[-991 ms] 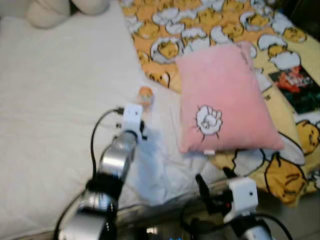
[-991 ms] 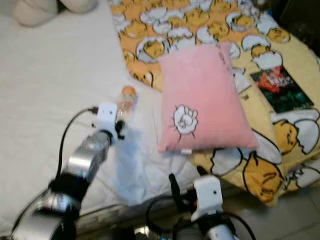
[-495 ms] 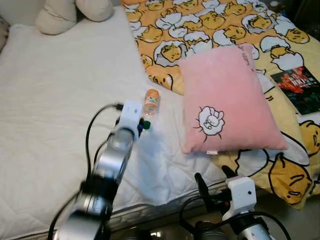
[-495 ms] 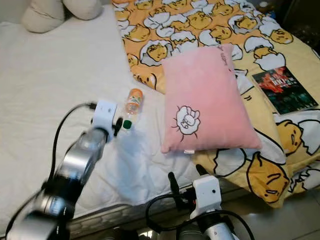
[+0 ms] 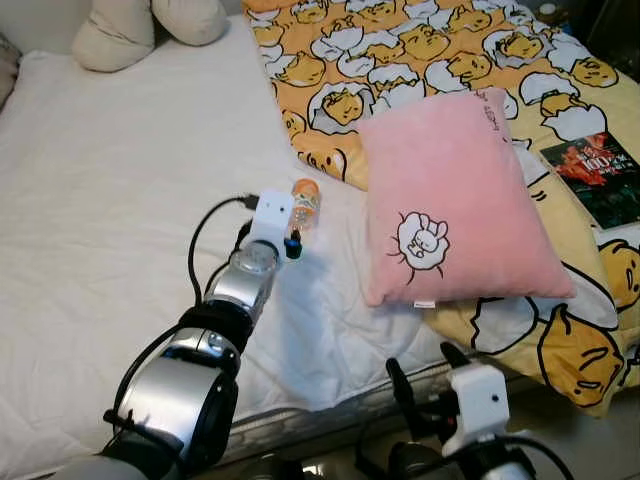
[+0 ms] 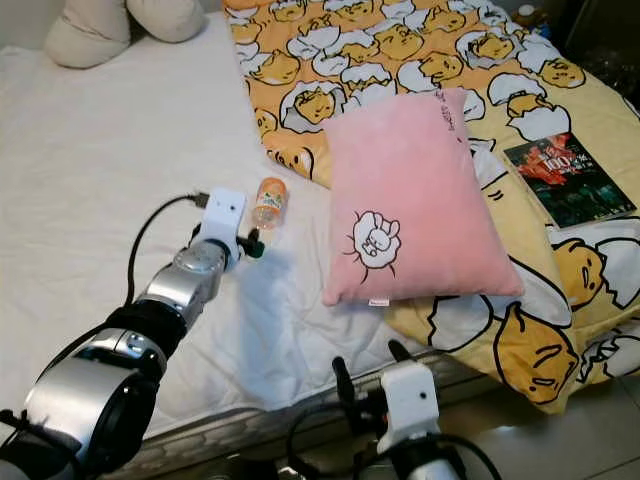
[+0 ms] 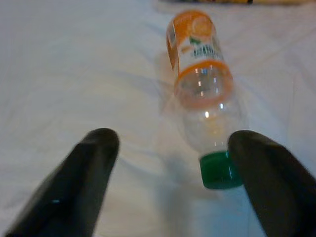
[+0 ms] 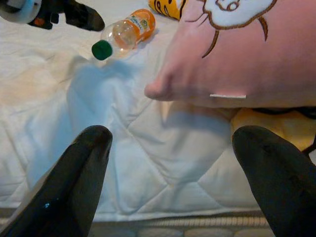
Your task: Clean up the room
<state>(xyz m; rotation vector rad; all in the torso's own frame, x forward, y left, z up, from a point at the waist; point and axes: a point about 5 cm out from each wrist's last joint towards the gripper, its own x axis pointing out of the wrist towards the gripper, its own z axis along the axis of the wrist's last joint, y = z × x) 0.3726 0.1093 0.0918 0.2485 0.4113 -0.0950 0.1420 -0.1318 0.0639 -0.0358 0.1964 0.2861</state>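
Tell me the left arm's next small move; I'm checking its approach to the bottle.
Probably ease the left gripper to the right so the open jaws straddle the bottle. The bottle lies on its side on the white sheet, and its green cap sits just inside one finger, not yet gripped.

White quilted bed [image 5: 110, 200] across most of the frame. Upper right: yellow blanket [image 5: 420, 50] spread over it, printed with egg characters. Centre: plastic bottle [image 5: 303, 203] on its side on the white cover, green cap toward the lower edge, just left of a pink pillow [image 5: 455, 190]. Upper left: beige cushions [image 5: 140, 25]. Right edge: book [image 5: 597, 175] on the blanket.
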